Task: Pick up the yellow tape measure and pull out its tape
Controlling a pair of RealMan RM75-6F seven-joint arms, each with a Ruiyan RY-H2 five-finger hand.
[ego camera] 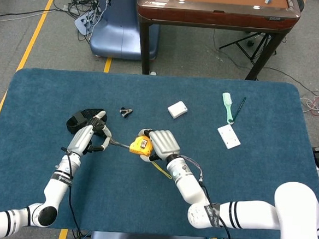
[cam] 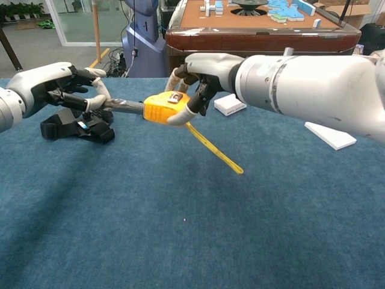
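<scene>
A robot's right hand (cam: 195, 81) holds a boxy yellow plastic tape measure (cam: 161, 108) above the blue felt-covered table (ego camera: 41, 89), fingers wrapped over the case, while the left hand (cam: 51, 87) pinches the end of its grey metal tape (cam: 123, 107) between thumb and fingertips. The case is already off the table, so the pick-up appears complete. A short run of tape spans the gap between the two hands, so the pull is judged to be under way but far from finished; the hands are near each other, with room to draw further apart. A thin yellow wrist strap (cam: 213, 150) dangles from the case, its tip just above the cloth.

Counted across the table: one tape measure; one black strap bundle (ego camera: 77, 119) just beyond the left hand; one small dark clip (ego camera: 126, 112); one small white box (ego camera: 177, 109); one flat white card-like plate (ego camera: 229, 136); one mint-green brush (ego camera: 227, 105); and one dark pen (ego camera: 239, 107) beside the brush. Past the far edge stands one brown wooden table (ego camera: 210, 13) and one blue-grey machine base (ego camera: 113, 34) on the floor.
</scene>
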